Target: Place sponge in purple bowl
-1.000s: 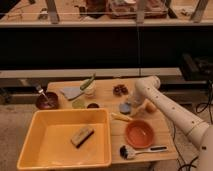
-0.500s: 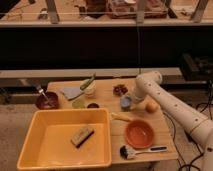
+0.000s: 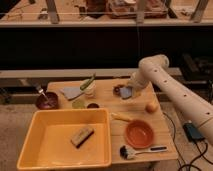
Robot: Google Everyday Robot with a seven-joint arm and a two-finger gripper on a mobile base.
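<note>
**Sponge pinched back-right, bowl sits far left**

Camera view:
- The gripper [image 3: 129,89] is right of centre in the frame, over the back edge of the counter [image 3: 161,126]. The arm [image 3: 172,92] reaches in from the right edge.
- The fingers are pressed together on the sponge [image 3: 125,93]. The pad shows just under the wrist and is tilted. It has cleared the surface.
- The grip comes from above. My read is that a flat pad lying on a counter gives no other purchase.
- A dark round item [image 3: 118,90] is just left of the sponge. I can't tell whether they touch.
- The purple bowl [image 3: 46,101] is at the left end of the counter, well apart from the sponge. A utensil [image 3: 40,90] leans in it.
- Between sponge and bowl are the white cup [image 3: 90,91] with a green stalk standing in it, the grey-blue cloth [image 3: 71,92] and the tiny dark cup [image 3: 93,105].
- The yellow tub [image 3: 29,145] fills the lower left, with the tan block [image 3: 81,136] inside. The orange bowl [image 3: 139,134] is lower right.

Judgement: the grasp step is done and the carry has begun. The next move calls for a run left high enough to clear the white cup. The utensil eats bowl space, so aim for the open side.
</note>
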